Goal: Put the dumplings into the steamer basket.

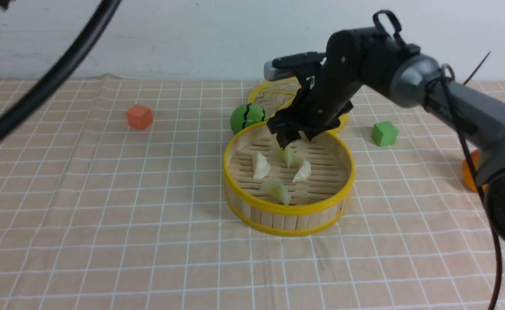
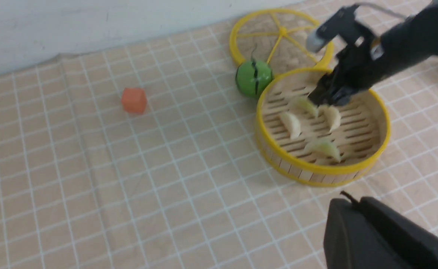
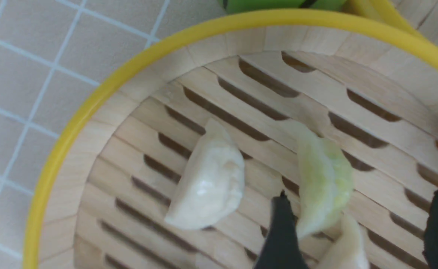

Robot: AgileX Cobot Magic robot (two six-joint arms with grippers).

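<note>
The steamer basket point(image 1: 287, 211) stands mid-table with four dumplings on its slatted floor: an off-white one point(image 1: 260, 165), a green one point(image 1: 288, 156), a second off-white one point(image 1: 303, 171) and a second green one point(image 1: 278, 190). My right gripper point(image 1: 293, 137) hangs open just above the basket's far side. In the right wrist view its fingers point(image 3: 278, 231) stand wide apart around the green dumpling point(image 3: 325, 179), which leans on an off-white one point(image 3: 348, 246). My left gripper point(image 2: 353, 203) is shut and empty, high and short of the basket point(image 2: 316, 173).
The flat woven lid point(image 1: 274, 92) lies behind the basket, with a green ball point(image 1: 247, 117) beside it. An orange cube point(image 1: 139, 116) sits far left, a green cube point(image 1: 384, 133) to the right, and an orange object point(image 1: 470, 170) behind the right arm. A black cable point(image 1: 63, 64) crosses the upper left.
</note>
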